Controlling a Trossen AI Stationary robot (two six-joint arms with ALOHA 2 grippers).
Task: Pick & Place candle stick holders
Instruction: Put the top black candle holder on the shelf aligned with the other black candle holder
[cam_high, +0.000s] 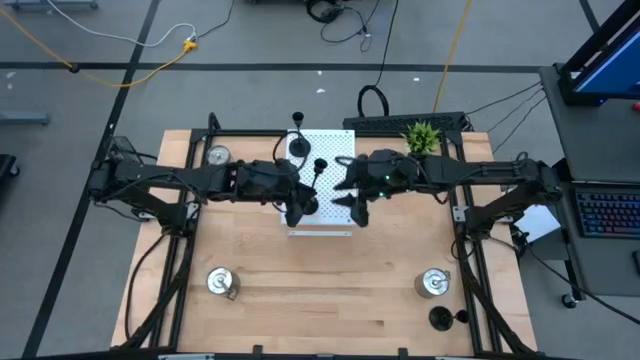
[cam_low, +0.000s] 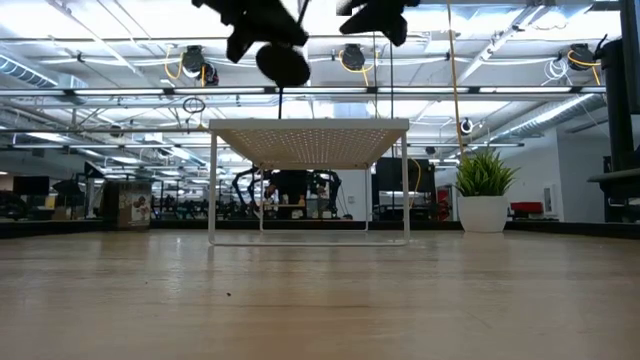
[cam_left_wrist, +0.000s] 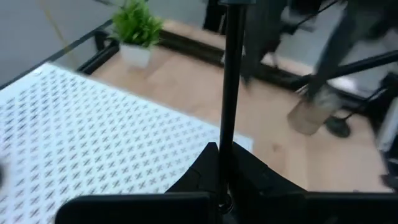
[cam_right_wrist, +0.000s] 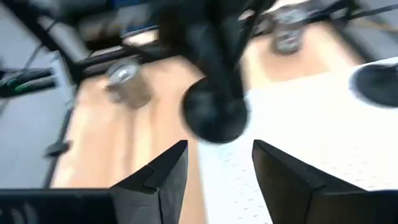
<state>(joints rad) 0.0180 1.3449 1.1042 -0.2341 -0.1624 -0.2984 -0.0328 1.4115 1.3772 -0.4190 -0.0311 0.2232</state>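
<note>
My left gripper (cam_high: 298, 207) is shut on a black candle stick holder (cam_high: 314, 183), which it holds above the white perforated board (cam_high: 335, 150). A second black holder (cam_high: 298, 146) stands on its round base at the board's far left. My right gripper (cam_high: 357, 205) is open and empty beside it, over the board's right part. It also shows in the right wrist view (cam_right_wrist: 214, 168). Silver holders stand on the table at the far left (cam_high: 217, 155), near left (cam_high: 220, 282) and near right (cam_high: 433, 284). A third black holder (cam_high: 440, 318) is by the near right corner. My left gripper pinches the holder's thin stem (cam_left_wrist: 227, 134) between its two fingers (cam_left_wrist: 249, 171). The stem runs on straight past the fingertips. The holder is lifted clear of the board. In the low view its round base (cam_low: 283, 65) hangs just under the gripper, well above the board's top (cam_low: 310, 135).
The board stands on thin legs (cam_low: 212, 190) above the table. A small green potted plant (cam_high: 422, 135) stands to the right of the board's far right corner. Bare wood lies along the table's near half (cam_high: 320, 290).
</note>
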